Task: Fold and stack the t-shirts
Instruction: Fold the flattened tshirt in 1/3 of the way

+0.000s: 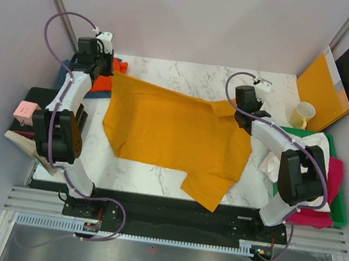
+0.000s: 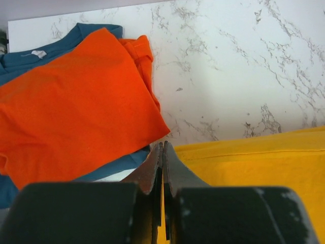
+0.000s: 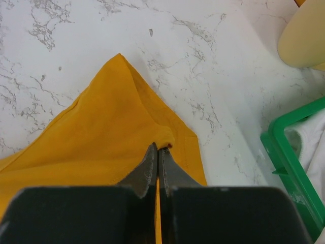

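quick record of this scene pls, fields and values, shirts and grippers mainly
surface: marble table
spread shirt: yellow t-shirt, spread out, unfolded
left gripper: shut on its far left corner
right gripper: shut on its far right corner
stack: orange t-shirt atop teal-blue t-shirt, far left
green bin: right side, white t-shirt and magenta t-shirt
extras: cup, envelope, far right

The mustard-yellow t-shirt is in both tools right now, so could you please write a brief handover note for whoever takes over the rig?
The left tool is shut on the mustard-yellow t-shirt, far-left corner; the right tool is shut on its far-right edge.
It is held spread with its far side off the table, unfolded.
The orange tee lies on the teal-blue tee, far left.
The white tee and magenta tee are at the green bin, right side.
Left to do: fold yellow, white, magenta; stack.
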You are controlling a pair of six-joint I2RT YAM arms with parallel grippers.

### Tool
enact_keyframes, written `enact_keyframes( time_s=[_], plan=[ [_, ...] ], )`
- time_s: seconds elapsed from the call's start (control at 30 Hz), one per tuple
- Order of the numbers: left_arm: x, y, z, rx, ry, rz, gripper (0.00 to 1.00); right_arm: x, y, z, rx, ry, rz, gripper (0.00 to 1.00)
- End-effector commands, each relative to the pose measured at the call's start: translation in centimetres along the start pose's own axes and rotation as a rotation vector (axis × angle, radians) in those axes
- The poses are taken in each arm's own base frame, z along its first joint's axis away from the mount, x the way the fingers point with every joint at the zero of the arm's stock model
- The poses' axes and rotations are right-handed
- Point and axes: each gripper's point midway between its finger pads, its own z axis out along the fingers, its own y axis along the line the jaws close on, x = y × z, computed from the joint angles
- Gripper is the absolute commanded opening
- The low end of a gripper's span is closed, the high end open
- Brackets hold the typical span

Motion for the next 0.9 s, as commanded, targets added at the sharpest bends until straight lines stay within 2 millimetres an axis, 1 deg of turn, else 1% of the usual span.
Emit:
enact_keyframes(
  time_s=[0.0,0.03,0.07,0.13,0.3,0.47,0.53,0.7,0.87],
  plan=[
    [0.0,1.6,-2.2,-0.04,-0.032,0.018,0.02,0.5,-0.8,-0.3,0.021,-0.004,0.014,0.0],
    [0.4,1.6,-2.2,-0.038,-0.026,0.02,0.02,0.8,-0.9,-0.3,0.02,0.001,0.015,0.0],
    [1.6,1.6,-2.1,-0.035,-0.004,0.014,0.02,1.1,-1.0,-0.3,0.022,0.007,0.015,0.0],
    [2.8,1.4,-2.1,-0.026,0.016,0.015,0.02,1.9,-1.0,-0.3,0.017,0.022,0.024,0.0],
    [4.8,1.1,-1.9,-0.013,0.049,0.016,0.02,3.9,-1.1,-0.3,0.018,0.06,0.024,0.0],
    [7.2,1.1,-0.7,-0.01,0.1,0.015,0.02,5.8,-1.1,0.1,0.027,0.092,0.017,0.0],
    [7.5,1.3,-0.4,-0.013,0.104,0.017,0.02,6.6,-1.2,0.2,0.029,0.107,0.006,0.0],
    [8.9,1.6,0.9,-0.018,0.14,0.021,0.02,8.3,-1.2,0.6,0.036,0.146,-0.012,0.0],
    [10.4,1.6,1.4,-0.01,0.177,0.04,0.02,9.7,-1.4,0.7,0.041,0.184,-0.027,0.0]
  ],
)
